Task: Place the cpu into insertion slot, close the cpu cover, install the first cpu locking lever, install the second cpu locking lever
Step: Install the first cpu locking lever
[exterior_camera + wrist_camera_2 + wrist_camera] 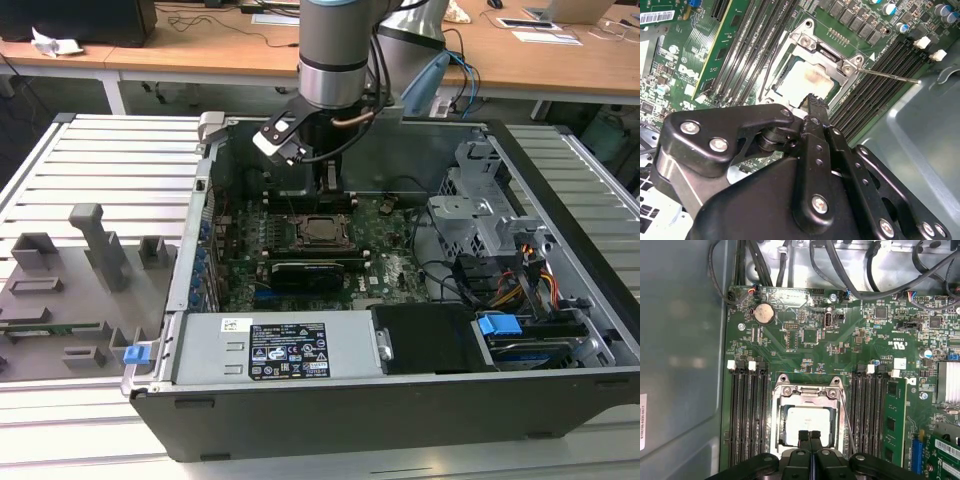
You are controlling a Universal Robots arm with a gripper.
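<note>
Silvery cpu (809,421) lies framed by the cpu cover (807,390) on the green motherboard (805,347), the gripper (810,436), fingers (803,439) pressed together, close over the chip's edge.

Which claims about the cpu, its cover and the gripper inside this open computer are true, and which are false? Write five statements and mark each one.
1. The cpu sits within the cut-out of the cpu cover. True.
2. The cpu cover stands raised on its hinge. False: it lies flat around the cpu.
3. The gripper has its fingers spread wide. False: they are closed together.
4. Long black memory slots run on both sides of the cpu. True.
5. The gripper is far from the cpu. False: its tips are at the cpu's edge.
</note>
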